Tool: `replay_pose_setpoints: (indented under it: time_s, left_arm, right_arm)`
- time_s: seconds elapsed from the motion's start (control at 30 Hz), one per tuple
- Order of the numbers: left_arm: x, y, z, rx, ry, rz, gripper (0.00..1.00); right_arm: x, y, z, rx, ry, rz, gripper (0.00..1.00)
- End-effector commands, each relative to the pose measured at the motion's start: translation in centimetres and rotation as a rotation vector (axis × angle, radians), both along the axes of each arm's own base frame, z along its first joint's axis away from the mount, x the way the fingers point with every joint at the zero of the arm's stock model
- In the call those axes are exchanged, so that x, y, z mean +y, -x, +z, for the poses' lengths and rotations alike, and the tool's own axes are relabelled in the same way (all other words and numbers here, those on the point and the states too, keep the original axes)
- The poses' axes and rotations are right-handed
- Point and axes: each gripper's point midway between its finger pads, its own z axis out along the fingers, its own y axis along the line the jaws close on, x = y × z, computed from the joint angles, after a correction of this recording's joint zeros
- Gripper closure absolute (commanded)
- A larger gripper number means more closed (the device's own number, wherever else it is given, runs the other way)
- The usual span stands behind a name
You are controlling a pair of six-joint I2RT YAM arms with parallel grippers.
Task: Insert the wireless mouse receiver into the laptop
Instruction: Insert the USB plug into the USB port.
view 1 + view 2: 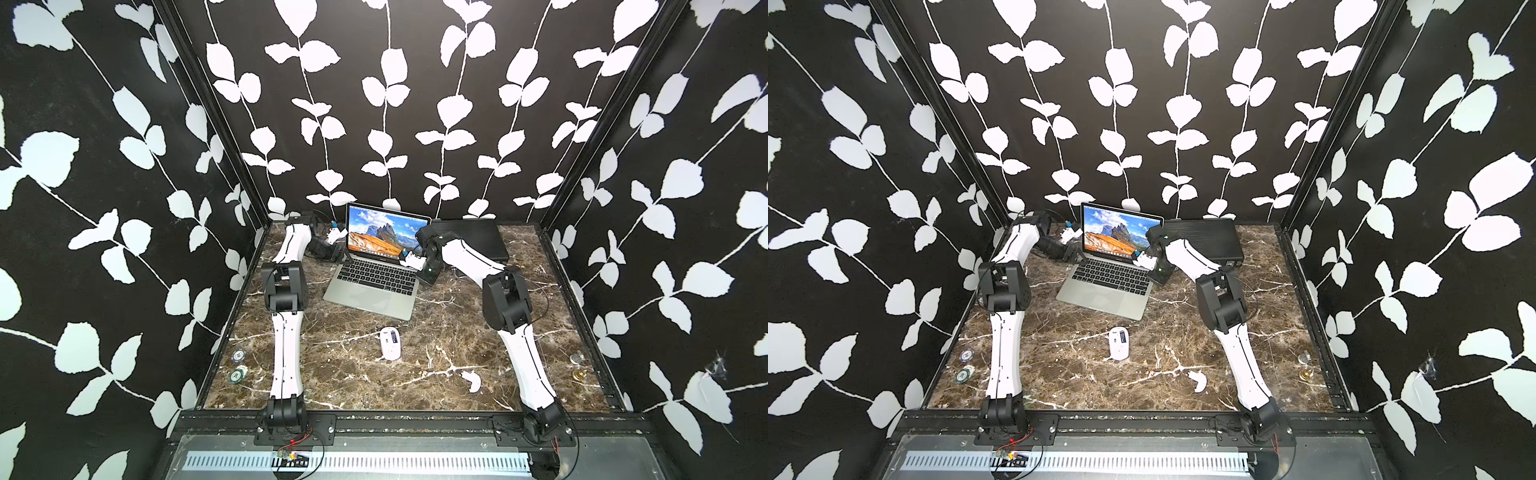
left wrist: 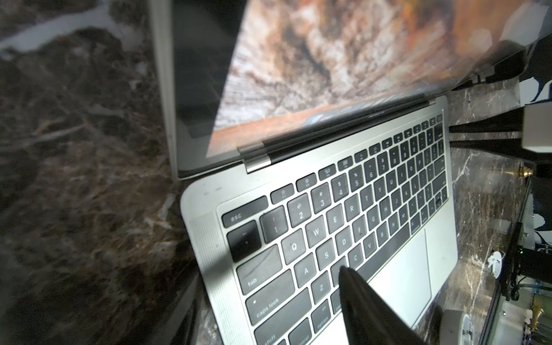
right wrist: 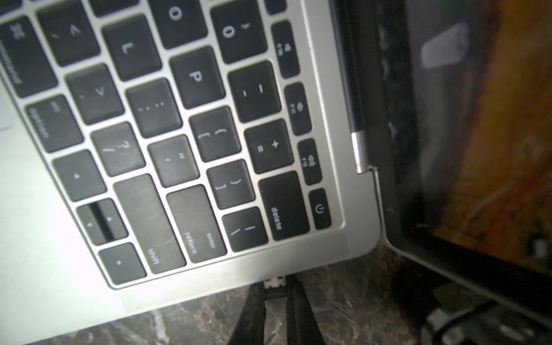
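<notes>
The silver laptop (image 1: 374,291) (image 1: 1106,293) stands open at the back of the table, its screen lit. The wireless mouse (image 1: 390,343) (image 1: 1119,343) lies underside up in front of it. My right gripper (image 3: 276,286) (image 1: 419,271) is shut on the small receiver (image 3: 275,280), whose metal end meets the laptop's (image 3: 209,277) right side edge near the back corner. How far it is in is hidden. My left gripper (image 1: 341,254) stands open at the laptop's (image 2: 403,268) left back corner, with one black finger (image 2: 358,298) over the keys.
A flat black case (image 1: 469,239) lies behind the right arm. A loose white curved cover (image 1: 473,380) lies at front right of the mouse. Two poker chips (image 1: 237,365) sit at the left edge and small brass pieces (image 1: 577,376) at the right edge.
</notes>
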Motion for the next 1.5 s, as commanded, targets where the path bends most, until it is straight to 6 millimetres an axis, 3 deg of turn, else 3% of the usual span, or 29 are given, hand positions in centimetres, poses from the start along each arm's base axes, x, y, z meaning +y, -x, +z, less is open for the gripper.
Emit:
replay_pose_setpoints:
  time_s: [0.0,0.3,0.4,0.53,0.7,0.87,1.03,1.13,1.3,1.47]
  left_arm:
    - [-2.4,2.2,-0.3,0.074,0.042,-0.057,0.27]
    - [-2.5,2.4,-0.2,0.077,0.045,-0.059,0.27]
    - [-2.7,2.4,-0.3,0.081,0.054,-0.06,0.28]
    - [-2.7,2.5,-0.4,0.086,0.045,-0.061,0.28]
    - [-2.5,2.4,-0.3,0.078,0.034,-0.059,0.28]
    - [-2.2,2.4,-0.4,0.077,0.024,-0.055,0.28]
    - [-2.2,2.2,-0.3,0.072,0.024,-0.051,0.27]
    - [-2.1,2.2,-0.3,0.072,0.023,-0.049,0.27]
    - [-2.1,2.0,-0.4,0.068,0.022,-0.048,0.27]
    - [-2.1,2.1,-0.6,0.079,0.028,-0.042,0.27]
  right_arm:
    - [3.6,-2.3,3.7,-0.17,-0.148,0.015,0.89]
    - [5.1,-2.8,4.8,-0.126,-0.263,-0.026,0.88]
    - [5.1,-2.6,3.9,-0.158,-0.202,-0.007,0.87]
    - [4.6,-2.5,2.6,-0.192,-0.112,0.014,0.82]
    - [4.2,-2.1,3.6,-0.17,-0.146,-0.007,0.76]
    - [2.6,-0.8,3.3,-0.111,-0.128,-0.042,0.72]
    - [2.1,0.3,4.9,-0.094,-0.197,-0.097,0.69]
    - [0.6,-0.1,5.6,-0.068,-0.209,-0.262,0.69]
    - [-1.0,0.2,6.8,0.044,-0.346,-0.716,0.7]
    - [-0.5,2.7,4.5,0.216,-0.412,-0.992,0.7]
